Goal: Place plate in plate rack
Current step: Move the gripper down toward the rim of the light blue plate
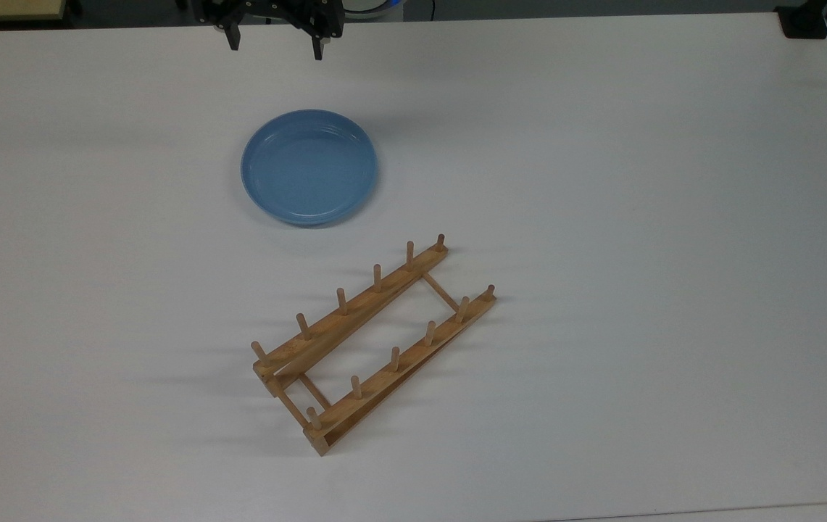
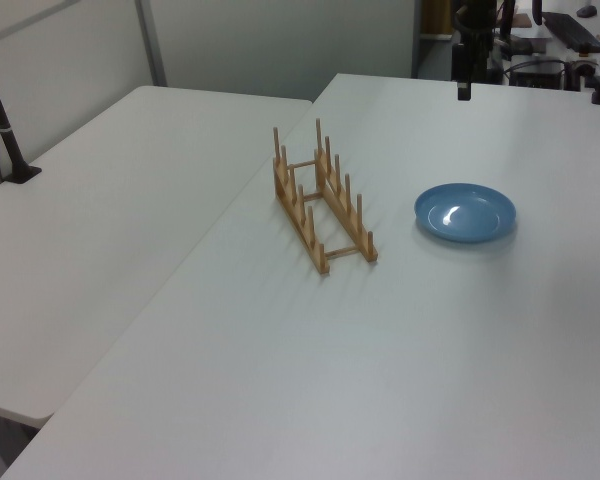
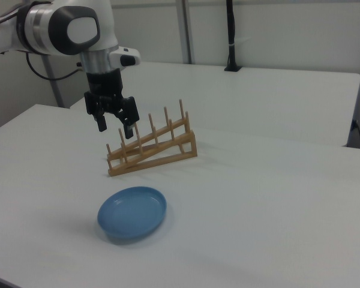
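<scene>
My pincer hangs in the air with its fingers spread and nothing between them, near the top view's upper edge of the white table. The plate lies flat on the table, right side up, apart from the plate rack, which stands slantwise, seemingly well inside the table's edges. Bare tabletop lies all round both.

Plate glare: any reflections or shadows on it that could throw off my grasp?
Left view: a bright highlight sits on the plate. Top view: faint streaky sheen, soft shadow below the rim. Right view: even blue, dim shadow on the table; the gripper hangs open.
</scene>
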Controlling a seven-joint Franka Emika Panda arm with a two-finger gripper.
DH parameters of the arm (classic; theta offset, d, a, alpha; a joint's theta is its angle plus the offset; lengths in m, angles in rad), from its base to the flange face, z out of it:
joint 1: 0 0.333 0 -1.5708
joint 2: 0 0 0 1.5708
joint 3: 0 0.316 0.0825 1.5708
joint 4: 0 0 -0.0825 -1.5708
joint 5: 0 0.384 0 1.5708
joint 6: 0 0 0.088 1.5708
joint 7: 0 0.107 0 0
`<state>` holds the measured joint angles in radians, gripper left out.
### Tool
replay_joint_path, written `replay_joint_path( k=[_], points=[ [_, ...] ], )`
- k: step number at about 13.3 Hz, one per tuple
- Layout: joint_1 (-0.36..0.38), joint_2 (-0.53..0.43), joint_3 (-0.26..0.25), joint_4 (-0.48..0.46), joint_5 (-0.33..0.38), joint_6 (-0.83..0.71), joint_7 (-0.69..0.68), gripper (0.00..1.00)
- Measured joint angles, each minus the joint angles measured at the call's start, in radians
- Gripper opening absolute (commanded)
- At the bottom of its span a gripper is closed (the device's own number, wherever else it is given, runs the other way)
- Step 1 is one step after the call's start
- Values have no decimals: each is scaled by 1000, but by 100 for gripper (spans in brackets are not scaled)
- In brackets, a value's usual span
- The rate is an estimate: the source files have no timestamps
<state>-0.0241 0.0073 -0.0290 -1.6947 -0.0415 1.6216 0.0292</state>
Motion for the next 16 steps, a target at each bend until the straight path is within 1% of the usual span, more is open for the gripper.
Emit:
replay_joint_path(
  k=[1, 2, 4, 5, 12, 16],
  points=[
    [0, 0, 0, 0, 0, 0, 0, 100],
    [0, 0, -12, 0, 0, 0, 0, 100],
    [0, 0, -40, 0, 23, 0, -29, 100],
    [0, 0, -44, 0, 27, 0, -35, 100],
    [7, 7, -33, -6, 31, 0, -41, 100],
    [13, 40, -32, -11, 31, 6, -67, 100]
  ],
)
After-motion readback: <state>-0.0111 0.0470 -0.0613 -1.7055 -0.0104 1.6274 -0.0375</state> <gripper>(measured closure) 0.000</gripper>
